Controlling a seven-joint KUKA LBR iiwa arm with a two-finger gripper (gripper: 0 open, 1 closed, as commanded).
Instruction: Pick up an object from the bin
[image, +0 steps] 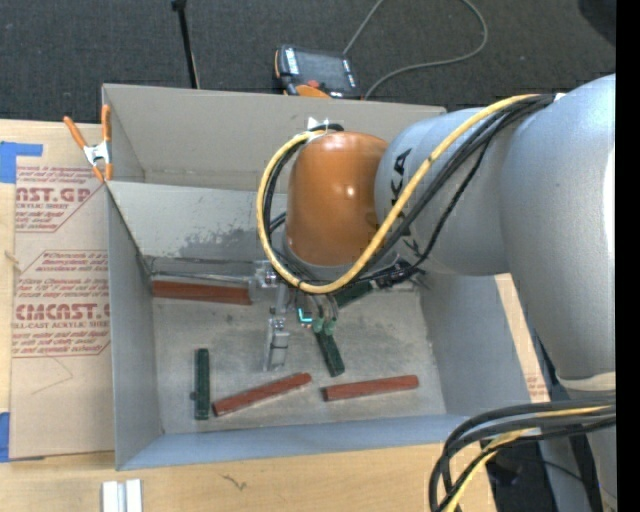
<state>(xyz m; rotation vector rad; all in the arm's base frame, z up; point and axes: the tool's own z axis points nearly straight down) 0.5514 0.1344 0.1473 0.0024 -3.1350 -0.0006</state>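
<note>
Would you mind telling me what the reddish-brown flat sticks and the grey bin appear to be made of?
The reddish-brown flat sticks: probably matte wood or plastic, given the dull, even colour with no glint; the look leaves it open. The grey bin: sheet metal with a dull, scuffed finish, shown by thin folded walls and worn streaks on the floor.
</note>
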